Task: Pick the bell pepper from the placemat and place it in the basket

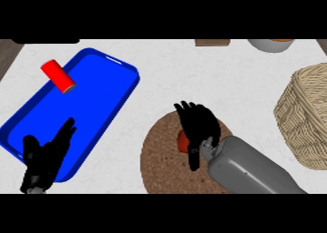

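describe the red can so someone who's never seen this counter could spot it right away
Start at the big blue tray on the counter's left side. At its far left corner lies the red can, a small cylinder on its side, partly across the tray's rim. It is the only thing on the tray, and the other red thing sits under the right hand on the round brown placemat.

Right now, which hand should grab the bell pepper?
Right. The right hand is already over the bell pepper on the placemat, nearer the basket. The left hand rests open over the blue tray.
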`<state>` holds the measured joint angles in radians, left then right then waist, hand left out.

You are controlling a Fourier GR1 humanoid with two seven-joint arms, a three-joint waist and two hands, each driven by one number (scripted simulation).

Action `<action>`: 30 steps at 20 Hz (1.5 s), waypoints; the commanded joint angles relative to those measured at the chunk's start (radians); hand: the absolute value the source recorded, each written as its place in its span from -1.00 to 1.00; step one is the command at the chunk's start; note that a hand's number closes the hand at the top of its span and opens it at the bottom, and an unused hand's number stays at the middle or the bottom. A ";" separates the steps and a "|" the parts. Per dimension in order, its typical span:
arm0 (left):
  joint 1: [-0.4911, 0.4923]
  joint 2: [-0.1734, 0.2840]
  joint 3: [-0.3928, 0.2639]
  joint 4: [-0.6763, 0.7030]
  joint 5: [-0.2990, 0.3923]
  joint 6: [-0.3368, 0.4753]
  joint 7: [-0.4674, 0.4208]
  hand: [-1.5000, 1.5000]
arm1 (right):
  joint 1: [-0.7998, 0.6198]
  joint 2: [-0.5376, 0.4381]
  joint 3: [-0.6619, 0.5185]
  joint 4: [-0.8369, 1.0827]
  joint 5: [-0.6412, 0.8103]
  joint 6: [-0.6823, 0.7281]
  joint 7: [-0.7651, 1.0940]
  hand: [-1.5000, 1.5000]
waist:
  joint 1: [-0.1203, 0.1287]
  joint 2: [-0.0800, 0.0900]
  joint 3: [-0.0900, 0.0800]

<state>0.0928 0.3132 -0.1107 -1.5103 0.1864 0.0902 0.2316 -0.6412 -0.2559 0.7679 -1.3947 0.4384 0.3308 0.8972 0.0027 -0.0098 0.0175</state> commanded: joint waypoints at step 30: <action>0.153 -0.048 0.036 0.038 -0.031 0.030 0.010 0.00 | 0.529 -0.367 0.178 -0.616 0.384 -0.295 -0.173 1.00 | -0.107 -0.013 -0.017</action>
<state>0.1919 0.2957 -0.0578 -1.5499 0.1657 0.0986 0.2168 -0.2486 -0.5203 0.9342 -1.8119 0.7835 0.1311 0.7174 -0.0803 -0.0336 0.0183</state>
